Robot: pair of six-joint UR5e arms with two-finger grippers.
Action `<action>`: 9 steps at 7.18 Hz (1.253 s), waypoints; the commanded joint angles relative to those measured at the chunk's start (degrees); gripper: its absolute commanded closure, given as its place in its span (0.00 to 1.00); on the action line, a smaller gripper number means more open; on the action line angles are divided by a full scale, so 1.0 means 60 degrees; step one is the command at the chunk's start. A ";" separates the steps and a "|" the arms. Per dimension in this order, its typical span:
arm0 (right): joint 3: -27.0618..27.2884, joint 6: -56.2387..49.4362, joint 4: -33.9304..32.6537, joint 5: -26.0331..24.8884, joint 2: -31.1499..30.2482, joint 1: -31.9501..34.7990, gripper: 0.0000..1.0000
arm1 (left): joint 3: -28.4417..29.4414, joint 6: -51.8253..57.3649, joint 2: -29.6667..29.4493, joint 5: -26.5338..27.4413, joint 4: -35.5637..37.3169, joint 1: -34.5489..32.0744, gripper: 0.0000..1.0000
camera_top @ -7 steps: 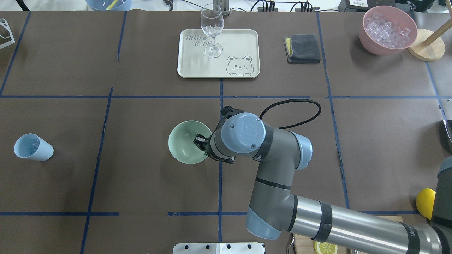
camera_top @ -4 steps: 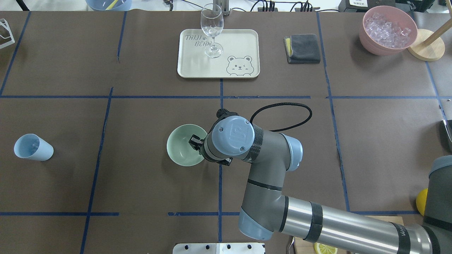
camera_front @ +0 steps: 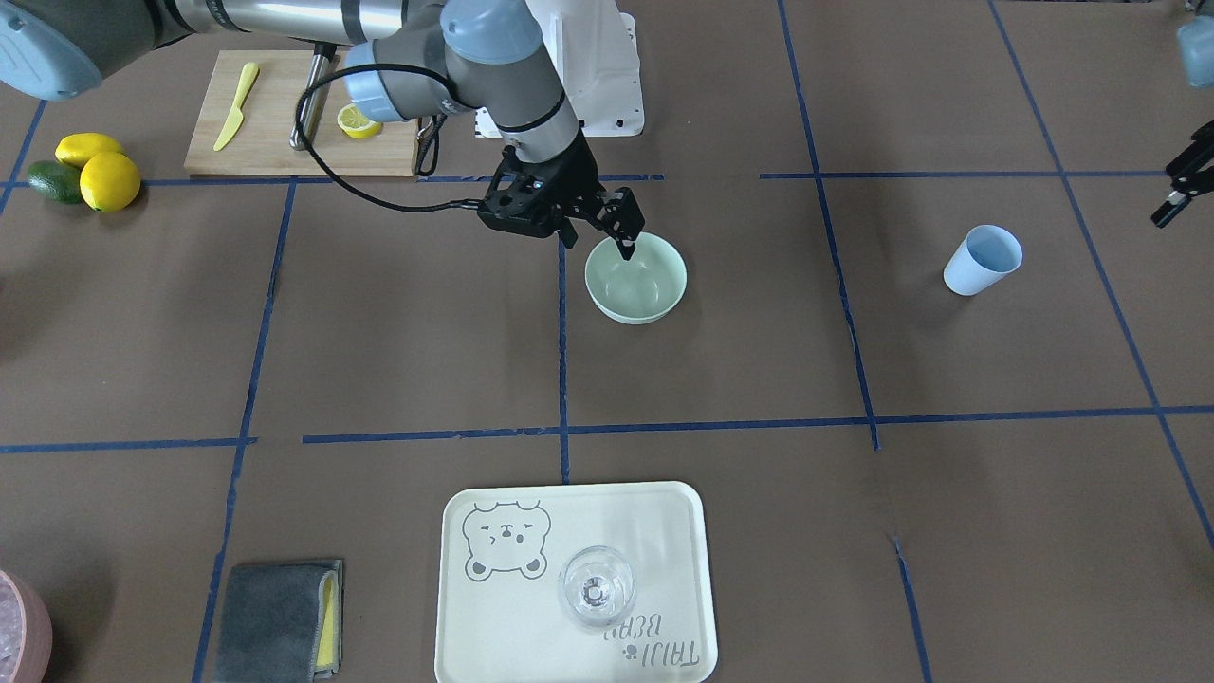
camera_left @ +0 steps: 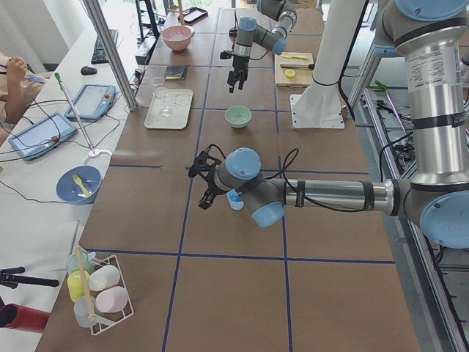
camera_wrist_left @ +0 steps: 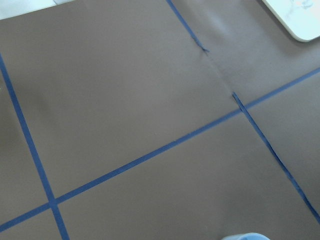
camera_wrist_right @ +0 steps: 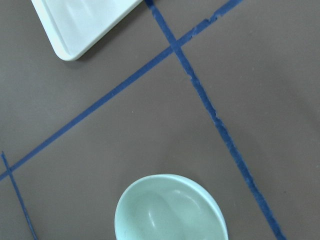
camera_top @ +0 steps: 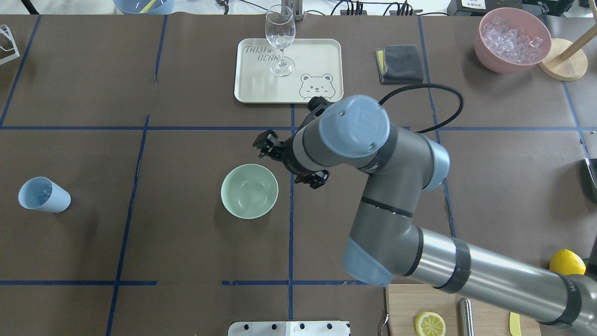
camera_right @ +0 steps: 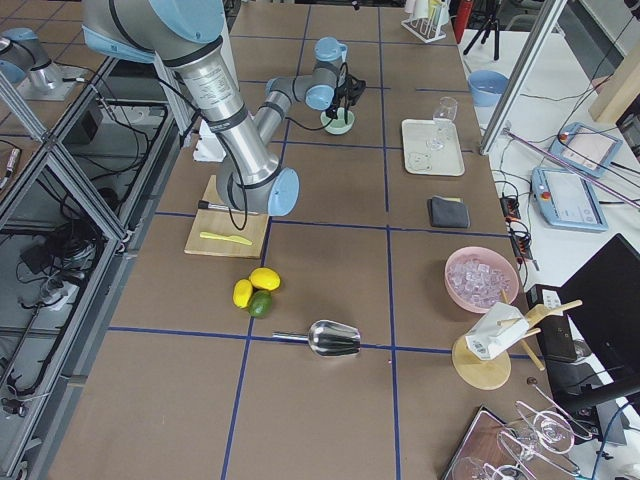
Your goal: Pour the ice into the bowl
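Nothing poured yet, I judge: the bowl point(camera_top: 249, 191) is empty.
One bowl mid-table; the ice point(camera_top: 512, 37), too many cubes to count, fills one pink tub point(camera_top: 485, 51) at its 2 o'clock in the overhead view. My right gripper point(camera_front: 599, 232) hangs wide and empty near the bowl; the left gripper point(camera_front: 1179, 188) is spread too.

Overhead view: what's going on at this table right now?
It is an ice-pouring job, and nothing has been poured yet. The bowl sits empty mid-table. The right gripper hangs open in the air close to the bowl, holding nothing. The ice is in the pink tub at the far corner on the robot's right. The left gripper hovers by the light blue cup; it is open.
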 commanded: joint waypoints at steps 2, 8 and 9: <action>0.0492 -0.0642 0.0015 0.0837 -0.0904 0.1015 0.00 | -0.0419 -0.1559 0.1697 0.3406 -0.3139 0.2573 0.00; 0.0360 -0.0717 0.0030 0.0663 -0.0919 0.0971 0.00 | -0.0100 -0.5216 0.2490 1.1598 -0.3995 0.8293 0.00; 0.0302 -0.0717 0.0030 0.0473 -0.0963 0.0913 0.00 | 0.0439 -0.6381 0.2537 1.3399 -0.4009 0.9553 0.00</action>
